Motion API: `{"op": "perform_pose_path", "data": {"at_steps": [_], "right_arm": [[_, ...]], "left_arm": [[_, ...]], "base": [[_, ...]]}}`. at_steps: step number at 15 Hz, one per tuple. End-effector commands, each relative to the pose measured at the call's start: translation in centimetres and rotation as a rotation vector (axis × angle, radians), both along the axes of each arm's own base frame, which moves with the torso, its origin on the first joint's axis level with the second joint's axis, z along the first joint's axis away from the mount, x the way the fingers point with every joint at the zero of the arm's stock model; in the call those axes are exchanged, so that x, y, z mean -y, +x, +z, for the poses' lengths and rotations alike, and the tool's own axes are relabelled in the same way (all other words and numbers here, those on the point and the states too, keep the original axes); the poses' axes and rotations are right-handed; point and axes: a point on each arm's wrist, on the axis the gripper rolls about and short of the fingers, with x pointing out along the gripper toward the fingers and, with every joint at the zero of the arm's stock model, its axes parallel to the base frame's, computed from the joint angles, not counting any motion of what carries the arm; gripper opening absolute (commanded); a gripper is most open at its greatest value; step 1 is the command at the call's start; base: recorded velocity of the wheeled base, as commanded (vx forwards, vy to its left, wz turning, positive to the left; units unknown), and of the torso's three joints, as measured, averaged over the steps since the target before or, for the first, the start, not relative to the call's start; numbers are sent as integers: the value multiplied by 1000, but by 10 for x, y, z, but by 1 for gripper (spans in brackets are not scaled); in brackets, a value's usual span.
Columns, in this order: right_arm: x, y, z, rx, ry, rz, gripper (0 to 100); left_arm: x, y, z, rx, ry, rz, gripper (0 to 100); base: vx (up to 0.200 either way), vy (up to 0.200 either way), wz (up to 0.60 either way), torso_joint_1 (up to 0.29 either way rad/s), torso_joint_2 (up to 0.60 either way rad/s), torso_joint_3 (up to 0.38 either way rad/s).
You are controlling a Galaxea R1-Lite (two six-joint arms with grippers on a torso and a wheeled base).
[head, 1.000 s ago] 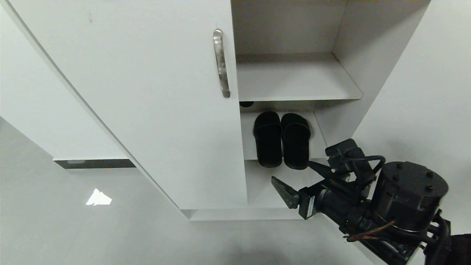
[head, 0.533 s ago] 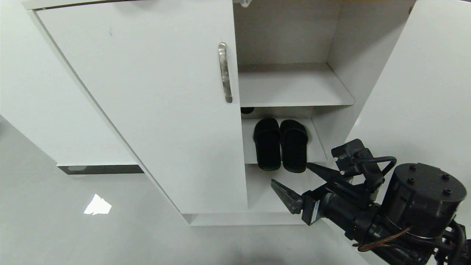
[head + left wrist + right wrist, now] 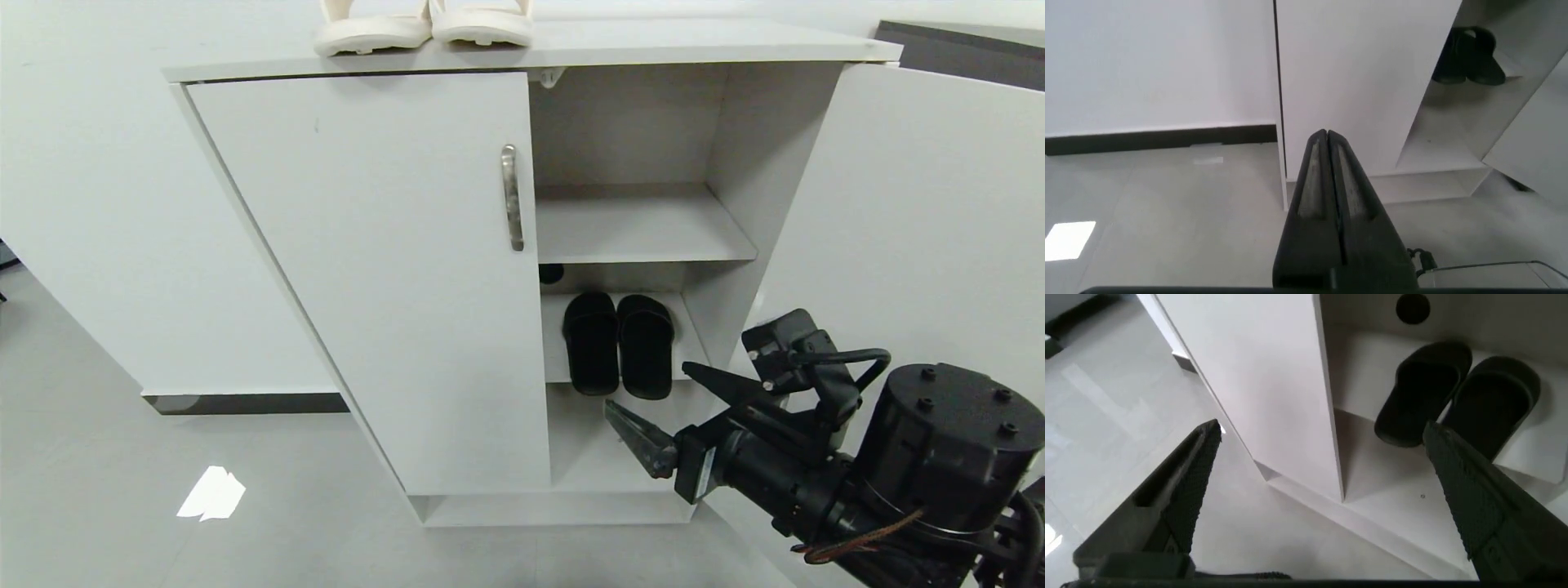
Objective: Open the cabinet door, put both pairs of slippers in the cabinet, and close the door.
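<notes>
Hovering at lower right of the head view, right gripper (image 3: 649, 388) has its fingers spread wide and empty, just in front of the bottom compartment. Black slippers (image 3: 618, 343) lie side by side on the middle shelf, frame centre. White slippers (image 3: 424, 24) sit on the cabinet (image 3: 653, 51) top, upper centre; judged the pair not yet loaded. Right door (image 3: 922, 220) stands open for access. Left gripper (image 3: 1327, 137): fingers pressed together, holding nothing.

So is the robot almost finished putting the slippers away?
About halfway. The cabinet door is open and the black slippers sit on a shelf inside. The right gripper is open and empty near them. The white slippers wait on the cabinet top, and the door needs closing.
</notes>
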Motion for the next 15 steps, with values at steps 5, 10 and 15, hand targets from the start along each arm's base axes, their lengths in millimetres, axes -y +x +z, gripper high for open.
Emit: {"op": "perform_pose_path", "data": {"at_steps": [5,10,15], "right_arm": [[2,-1,-4,-10,-12,2,100],[1,-2,-3,-6,-7,28,100],[3,-5,-8,-21,-15,69,100]], "left_arm": [[0,0,0,0,15,0,0],[0,0,0,-1,12,1,0],[0,0,0,-1,7,0,0]], "base": [[0,0,0,2,4,69],[0,0,0,0,0,0],[0,80,0,2,0,3]]}}
